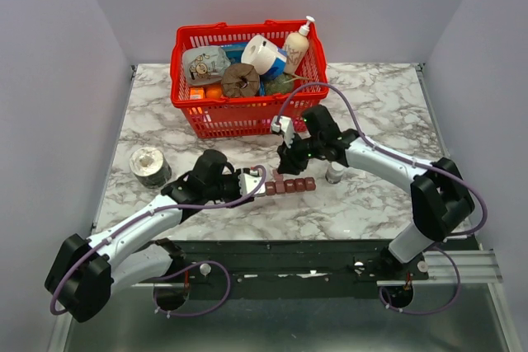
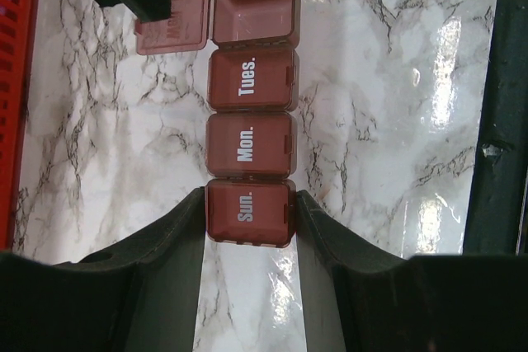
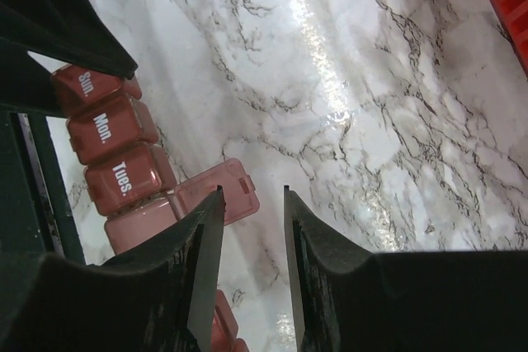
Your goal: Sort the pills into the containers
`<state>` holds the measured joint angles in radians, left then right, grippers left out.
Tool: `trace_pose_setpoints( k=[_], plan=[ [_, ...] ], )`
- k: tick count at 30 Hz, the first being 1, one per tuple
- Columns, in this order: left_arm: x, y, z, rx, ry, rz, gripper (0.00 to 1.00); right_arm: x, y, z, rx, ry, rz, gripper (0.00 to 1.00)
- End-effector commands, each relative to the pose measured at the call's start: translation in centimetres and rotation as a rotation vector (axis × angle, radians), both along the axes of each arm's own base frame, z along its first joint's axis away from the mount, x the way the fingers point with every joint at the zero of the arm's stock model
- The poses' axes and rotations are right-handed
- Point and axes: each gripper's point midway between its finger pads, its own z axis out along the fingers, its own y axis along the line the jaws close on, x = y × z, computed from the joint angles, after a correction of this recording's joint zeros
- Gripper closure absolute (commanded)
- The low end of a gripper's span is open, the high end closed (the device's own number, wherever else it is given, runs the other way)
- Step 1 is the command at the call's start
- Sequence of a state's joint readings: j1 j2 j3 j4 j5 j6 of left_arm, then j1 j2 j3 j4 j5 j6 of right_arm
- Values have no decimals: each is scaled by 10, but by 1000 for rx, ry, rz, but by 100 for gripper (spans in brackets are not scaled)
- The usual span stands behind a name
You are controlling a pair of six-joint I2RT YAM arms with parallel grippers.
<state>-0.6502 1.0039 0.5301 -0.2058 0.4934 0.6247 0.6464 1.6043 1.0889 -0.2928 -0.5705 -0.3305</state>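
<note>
We should brace the dark red-brown plastic strip of containers [image 2: 252, 80] above the white marble table [image 1: 371, 195], left gripper [image 2: 250, 197] clamping its Sun. end, while our slightly parted, empty right gripper [image 3: 252, 204] hovers over the open pink lid [image 3: 233, 180].

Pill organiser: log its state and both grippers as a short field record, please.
organiser: dark red strip, day-labelled compartments
open lid: fourth compartment, next after Tues.; flap folded out to the side
shut lids: Sun., Mon., Tues.
left gripper: shut on the organiser's Sun. end
right gripper: open, empty, by the open lid
pills: none seen in these views
</note>
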Motion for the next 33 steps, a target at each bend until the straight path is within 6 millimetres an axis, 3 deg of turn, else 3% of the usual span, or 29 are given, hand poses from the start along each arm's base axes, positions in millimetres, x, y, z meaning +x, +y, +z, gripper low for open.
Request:
trace_pose_setpoints(
  k=[1, 5, 6, 10, 16, 20, 23, 27, 28, 30, 33],
  plan=[
    [4, -20, 16, -89, -28, -39, 94, 6, -5, -18, -57, -16, -15, 55],
    [9, -18, -1, -50, -9, -20, 94, 2, -7, 2, -31, -68, 25, 40],
    [11, -19, -3, -44, -18, -19, 94, -3, -7, 17, 0, -97, 47, 33],
    [20, -20, -15, 17, -23, -11, 94, -12, -17, 45, 48, -158, 98, 20],
    [32, -23, -27, 98, -38, -7, 92, -27, -44, 65, 108, -157, 185, 17],
    [37, -23, -39, 163, -56, -3, 91, -15, -65, 64, 77, -188, 118, 14],
    [39, -21, -48, 218, -55, 8, 85, -1, -83, 67, 74, -189, 43, 14],
    [39, -15, -59, 277, -46, 34, 66, 16, -107, 70, 51, -208, -58, 10],
    [38, -15, -60, 280, -44, 33, 56, 22, -116, 67, 28, -214, -96, 10],
    [37, -15, -61, 283, -45, 37, 45, 26, -125, 63, 8, -216, -131, 9],
    [37, -13, -61, 280, -42, 51, 38, 35, -141, 61, 2, -210, -194, 9]
  ],
)
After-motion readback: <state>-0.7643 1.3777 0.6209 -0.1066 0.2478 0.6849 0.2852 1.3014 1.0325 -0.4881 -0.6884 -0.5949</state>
